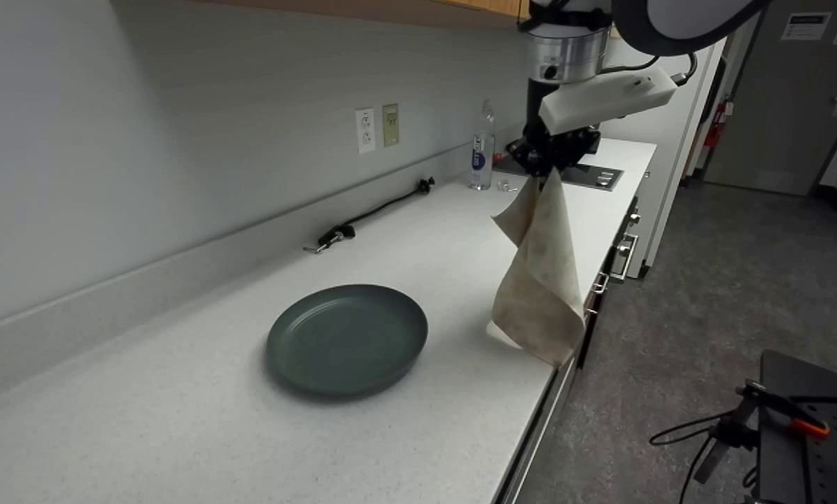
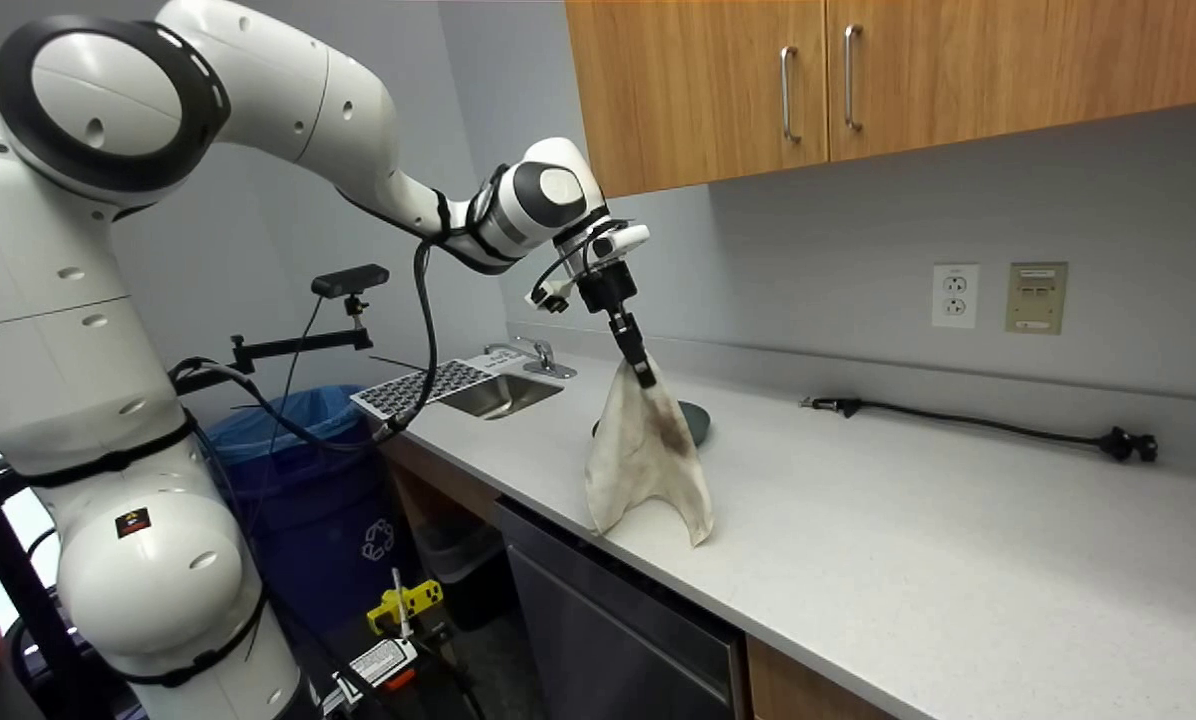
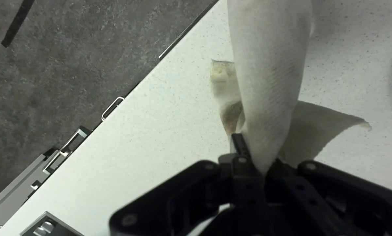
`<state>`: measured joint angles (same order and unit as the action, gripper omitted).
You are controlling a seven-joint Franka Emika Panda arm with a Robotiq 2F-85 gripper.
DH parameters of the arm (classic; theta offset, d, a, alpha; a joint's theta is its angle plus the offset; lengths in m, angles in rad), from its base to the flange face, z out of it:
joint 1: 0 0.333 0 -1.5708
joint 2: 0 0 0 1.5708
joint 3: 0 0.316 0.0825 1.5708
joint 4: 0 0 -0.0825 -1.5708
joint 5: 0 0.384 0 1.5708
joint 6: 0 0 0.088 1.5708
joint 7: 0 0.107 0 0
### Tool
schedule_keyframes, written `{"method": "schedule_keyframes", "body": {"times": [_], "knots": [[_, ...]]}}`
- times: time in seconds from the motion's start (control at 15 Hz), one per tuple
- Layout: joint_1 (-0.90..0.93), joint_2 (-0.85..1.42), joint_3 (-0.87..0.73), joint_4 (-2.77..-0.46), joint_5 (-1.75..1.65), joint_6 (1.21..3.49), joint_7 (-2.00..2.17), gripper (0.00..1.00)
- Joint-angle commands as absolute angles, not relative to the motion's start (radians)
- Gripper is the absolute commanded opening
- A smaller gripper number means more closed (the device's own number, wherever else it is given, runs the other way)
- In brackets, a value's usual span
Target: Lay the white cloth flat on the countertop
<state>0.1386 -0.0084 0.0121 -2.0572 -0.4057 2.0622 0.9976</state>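
Note:
The white cloth hangs in folds from my gripper, near the front edge of the countertop. In an exterior view the cloth spreads into two lower corners, with a brown stain near its upper part. My gripper points down and is shut on the cloth's upper end. In the wrist view the cloth rises from between the fingers, with corners out to both sides over the countertop. I cannot tell whether its lower corners touch the countertop.
A dark green round plate lies beside the cloth. A black cable-like arm with clamps lies along the backsplash. A bottle and a cooktop are farther along. A sink is at one end. Wooden cabinets hang above.

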Motion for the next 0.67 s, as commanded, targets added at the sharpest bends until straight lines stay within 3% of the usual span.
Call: {"method": "schedule_keyframes", "body": {"times": [0.0, 0.6], "knots": [[0.109, -0.06, 0.034, -2.1, -0.379, 2.107, 0.959, 0.0], [0.09, -0.017, 0.025, -2.066, -0.396, 2.131, 0.993, 0.0]]}}
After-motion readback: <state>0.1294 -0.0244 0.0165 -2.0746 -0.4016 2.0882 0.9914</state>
